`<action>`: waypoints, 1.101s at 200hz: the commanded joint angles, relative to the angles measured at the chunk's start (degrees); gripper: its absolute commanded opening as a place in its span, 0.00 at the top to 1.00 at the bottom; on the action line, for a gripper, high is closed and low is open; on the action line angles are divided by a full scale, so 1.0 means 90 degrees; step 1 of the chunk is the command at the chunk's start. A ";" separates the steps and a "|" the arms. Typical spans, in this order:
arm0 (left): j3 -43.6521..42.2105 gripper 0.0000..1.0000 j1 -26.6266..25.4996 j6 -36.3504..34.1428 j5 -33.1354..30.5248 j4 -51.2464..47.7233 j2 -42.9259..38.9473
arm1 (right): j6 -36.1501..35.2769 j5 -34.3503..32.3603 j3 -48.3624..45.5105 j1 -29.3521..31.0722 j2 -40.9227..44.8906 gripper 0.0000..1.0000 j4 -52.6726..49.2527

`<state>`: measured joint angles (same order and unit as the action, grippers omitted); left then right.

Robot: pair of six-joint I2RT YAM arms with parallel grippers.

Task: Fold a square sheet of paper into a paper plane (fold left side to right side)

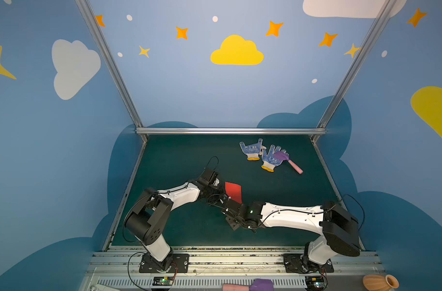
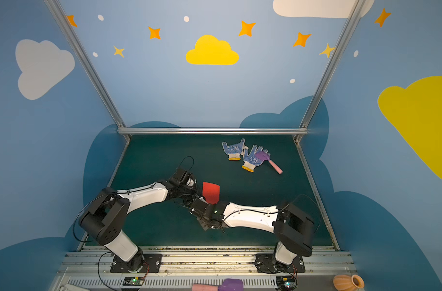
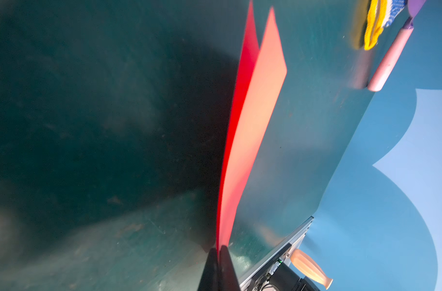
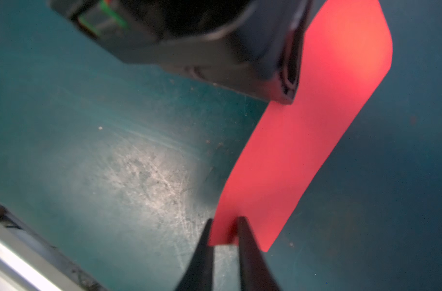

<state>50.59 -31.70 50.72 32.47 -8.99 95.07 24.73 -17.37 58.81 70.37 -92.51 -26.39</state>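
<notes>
Two tools [image 3: 218,249] [image 4: 225,221], one red sheet [image 1: 233,191]; two gloves [image 1: 251,150] [image 1: 271,159]

The square sheet of paper [image 1: 233,192] is plain bright red. The table mat [image 1: 177,163] under it is dark green. At the far right, the gloves [image 1: 251,150] are white with blue dots and yellow cuffs. The toy shovel [image 1: 294,165] has a purple head and a pink handle. The walls [image 1: 189,95] are blue with yellow and white clouds and orange stars.
</notes>
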 commanded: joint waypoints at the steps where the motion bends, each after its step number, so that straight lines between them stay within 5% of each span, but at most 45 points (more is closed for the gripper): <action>1: -0.0142 0.97 -0.0113 -0.0152 0.0152 -0.0251 0.0079 | 0.0253 -0.0088 -0.0014 -0.0283 0.0253 0.94 0.0422; 13: -0.0142 0.96 -0.0130 -0.0147 0.0151 -0.0240 0.0081 | 0.0295 0.0009 -0.0075 -0.0350 0.0291 1.00 0.0469; 93: -0.0080 0.96 -0.0149 -0.0117 0.0166 -0.0259 0.0067 | 0.0336 0.0429 -0.0322 -0.0575 0.0454 1.00 0.0661; 131: -0.0069 0.57 -0.0131 -0.0173 -0.0011 -0.0410 -0.0122 | 0.0506 0.0807 -0.0694 -0.0718 0.0617 1.00 0.0924; 181: -0.0151 0.51 0.0042 -0.0299 -0.0238 -0.0718 -0.0495 | 0.0543 0.1056 -0.1077 -0.0809 0.0763 1.00 0.1135; 220: 0.0433 0.56 0.0148 -0.0743 -0.0276 -0.1109 -0.0257 | 0.0449 0.1260 -0.1291 -0.0845 0.0947 1.00 0.1230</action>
<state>50.61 -30.74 47.77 30.89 -15.51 91.48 29.12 -7.73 48.38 63.09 -86.56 -16.71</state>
